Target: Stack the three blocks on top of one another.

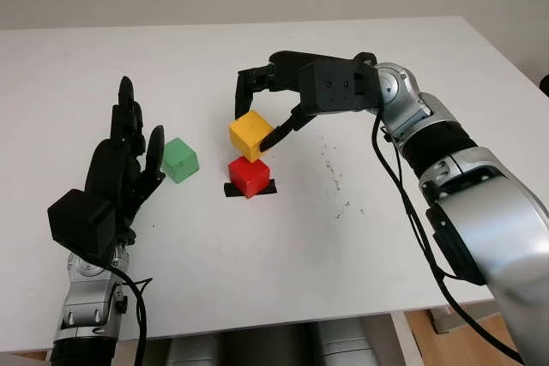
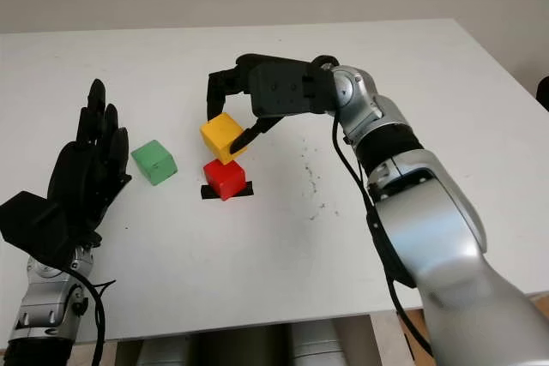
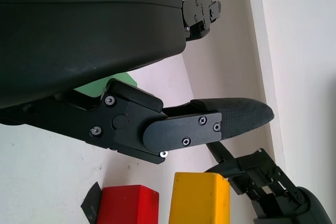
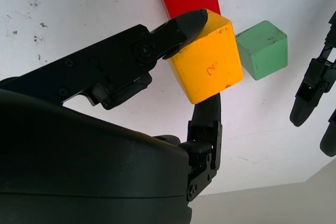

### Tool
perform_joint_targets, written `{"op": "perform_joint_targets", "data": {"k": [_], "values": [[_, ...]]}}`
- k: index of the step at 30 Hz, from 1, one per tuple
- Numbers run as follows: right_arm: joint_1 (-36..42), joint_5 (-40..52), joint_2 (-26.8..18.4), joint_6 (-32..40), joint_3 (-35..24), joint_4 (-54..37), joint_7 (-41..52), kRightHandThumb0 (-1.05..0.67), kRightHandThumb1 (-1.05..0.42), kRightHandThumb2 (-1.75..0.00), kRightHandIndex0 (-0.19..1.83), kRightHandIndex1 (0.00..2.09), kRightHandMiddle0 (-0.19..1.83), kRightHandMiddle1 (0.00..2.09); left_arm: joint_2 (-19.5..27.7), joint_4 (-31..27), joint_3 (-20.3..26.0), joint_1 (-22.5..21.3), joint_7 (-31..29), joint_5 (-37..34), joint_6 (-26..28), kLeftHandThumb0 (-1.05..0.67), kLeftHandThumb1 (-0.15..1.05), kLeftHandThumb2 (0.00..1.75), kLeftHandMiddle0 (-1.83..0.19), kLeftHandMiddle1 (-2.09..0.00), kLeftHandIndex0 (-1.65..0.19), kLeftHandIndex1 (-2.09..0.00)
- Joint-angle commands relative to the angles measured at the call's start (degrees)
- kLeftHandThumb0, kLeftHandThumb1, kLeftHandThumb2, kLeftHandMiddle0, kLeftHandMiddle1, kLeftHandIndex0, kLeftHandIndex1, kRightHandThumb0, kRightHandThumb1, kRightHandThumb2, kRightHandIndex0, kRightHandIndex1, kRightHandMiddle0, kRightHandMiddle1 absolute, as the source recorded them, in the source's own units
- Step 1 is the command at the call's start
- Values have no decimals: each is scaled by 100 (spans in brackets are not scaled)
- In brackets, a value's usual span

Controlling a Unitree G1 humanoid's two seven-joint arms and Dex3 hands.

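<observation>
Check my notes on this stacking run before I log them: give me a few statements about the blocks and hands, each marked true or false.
1. The right hand grips the yellow block. True.
2. The yellow block already sits flat and released on the red block. False: it is tilted, fingers on it, held over the red block's back edge; whether they touch I cannot tell.
3. The green block tops the stack. False: it stands alone on the table, between the left hand and the red block.
4. The left hand is open, beside the green block. True.
5. The red block stands on a black tape mark. True.
</observation>
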Motion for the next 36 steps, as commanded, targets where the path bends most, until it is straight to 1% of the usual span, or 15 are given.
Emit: {"op": "perform_joint_targets", "data": {"k": [1,12,20,25,36], "values": [[-8,8,-32,8,-25,-19,2,-48,-91,-6,33,7,45,149,31,-27,3,-53,3,22,-37,-80,105,58,18,-5,18,-5],[65,278,14,138,-187,19,370,-50,-92,-5,31,5,44,149,15,-100,-14,-32,3,22,43,-80,105,59,18,-6,18,-5],[123,215,39,156,-136,22,313,-55,-91,-5,31,6,45,148,32,-138,-27,4,15,81,51,-81,105,59,18,-5,19,-5],[196,274,79,132,-167,17,334,-53,-90,-5,31,5,45,150,10,-156,-8,25,7,73,39,-81,105,59,18,-5,19,-5],[272,372,174,322,-228,95,334,-49,-90,-5,29,5,44,152,-13,-164,-11,51,33,81,41,-81,105,58,17,-6,18,-6]]}}
